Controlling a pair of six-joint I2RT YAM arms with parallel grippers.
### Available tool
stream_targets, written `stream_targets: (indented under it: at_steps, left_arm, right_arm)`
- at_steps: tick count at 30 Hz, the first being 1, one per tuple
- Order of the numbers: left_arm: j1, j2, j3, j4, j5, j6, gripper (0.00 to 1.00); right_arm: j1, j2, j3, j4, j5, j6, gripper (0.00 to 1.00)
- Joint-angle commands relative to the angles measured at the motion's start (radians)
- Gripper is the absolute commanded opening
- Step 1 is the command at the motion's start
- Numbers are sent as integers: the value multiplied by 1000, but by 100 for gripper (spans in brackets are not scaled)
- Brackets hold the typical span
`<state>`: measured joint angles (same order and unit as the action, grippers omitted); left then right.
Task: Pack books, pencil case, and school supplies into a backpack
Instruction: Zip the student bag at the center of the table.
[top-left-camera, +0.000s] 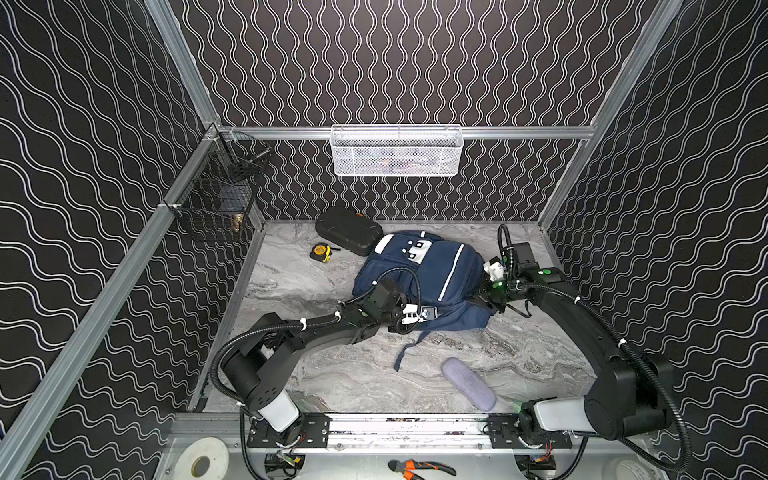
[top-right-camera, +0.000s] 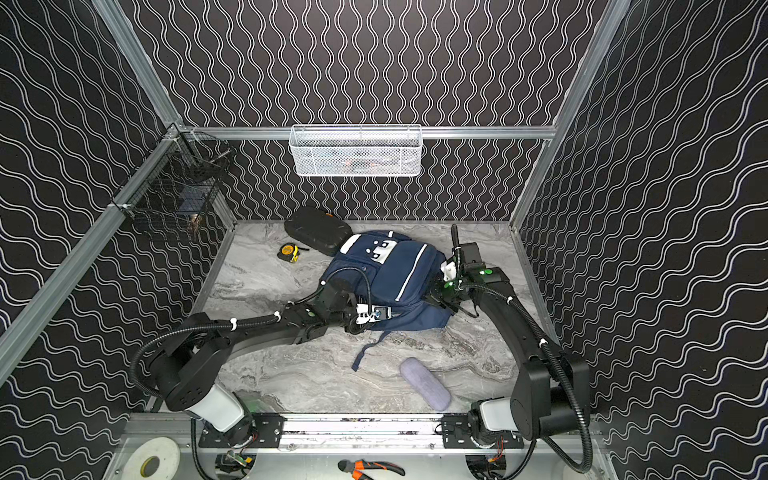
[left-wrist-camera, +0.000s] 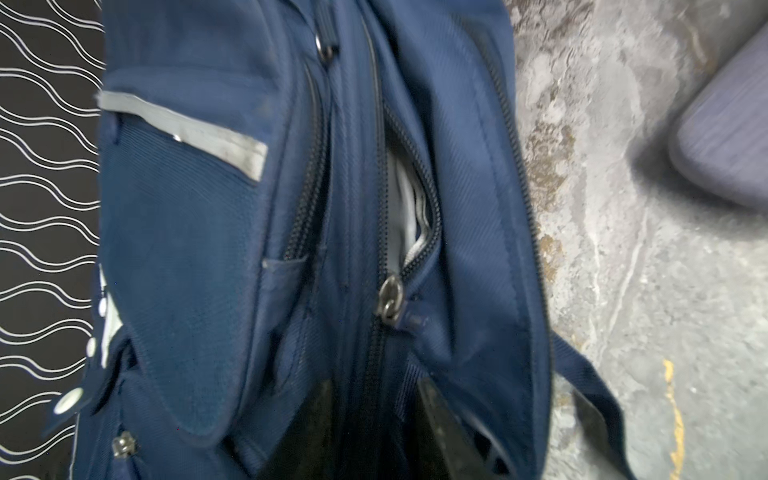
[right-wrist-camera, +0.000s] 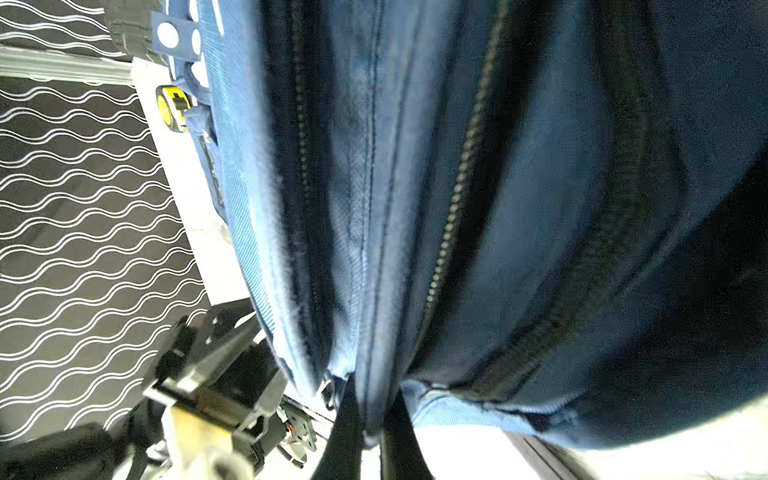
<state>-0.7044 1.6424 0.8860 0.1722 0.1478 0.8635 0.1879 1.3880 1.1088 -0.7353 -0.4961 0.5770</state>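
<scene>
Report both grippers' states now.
Left gripper: jaws astride the zip seam of the backpack; whether it grips cannot be told.
Right gripper: closed, pinching backpack fabric.

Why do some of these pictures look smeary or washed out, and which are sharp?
Both top views are sharp and evenly lit, the backpack crisp. The left wrist view is slightly motion-blurred: the zipper pull is soft, the pencil case fuzzy. The right wrist view is overexposed: the tabletop glares white, the fabric smeared.
</scene>
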Motion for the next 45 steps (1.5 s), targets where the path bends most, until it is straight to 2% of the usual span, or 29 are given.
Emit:
stream_targets:
  at_steps: [1,7,9,11,12,14,15,16,17,18,20,22,25,29,32,35,38,45]
  left_arm:
    - [1,22,15,-11,-64,29,39]
    - [1,50,41,4,-49,11,34]
    - [1,58,50,3,-35,5,24]
    - [2,62,63,-13,-26,-3,3]
    - [2,62,70,-27,-22,-5,0]
    - [3,54,90,-68,-6,-21,0]
    - [6,47,102,-89,12,-34,0]
    - [13,39,120,-125,37,-59,0]
    - [21,35,147,-154,63,-96,0]
    - [32,33,175,-189,82,-139,0]
    - [64,47,262,-283,151,-270,0]
    - [83,71,345,-373,206,-378,0]
    - [91,109,443,-484,250,-499,0]
    - [93,144,535,-582,375,-623,0]
    - [94,155,560,-593,466,-701,0]
    - [96,161,577,-584,520,-781,0]
    - [95,163,579,-562,564,-829,0]
    - [95,172,584,-540,592,-879,0]
  right_arm:
    - [0,-4,19,-9,-59,-27,0]
    - [0,-6,14,-13,-68,-34,0]
    - [0,-4,16,-16,-68,-34,0]
    - [0,-4,22,-18,-60,-37,0]
    - [-2,-3,27,-19,-53,-41,0]
    - [-4,9,57,-28,-15,-63,2]
    - [-5,17,82,-37,8,-77,13]
    - [-5,29,120,-55,40,-95,31]
    - [-5,43,163,-73,77,-112,44]
    - [-4,51,208,-93,105,-127,51]
    - [12,63,295,-124,193,-156,58]
    - [36,50,334,-120,268,-173,61]
    - [94,-15,298,-45,345,-196,61]
    - [205,-136,147,127,423,-223,54]
    - [309,-222,8,275,488,-247,45]
    - [391,-269,-101,390,574,-264,44]
    - [428,-272,-176,441,656,-266,41]
    - [445,-215,-225,500,722,-250,38]
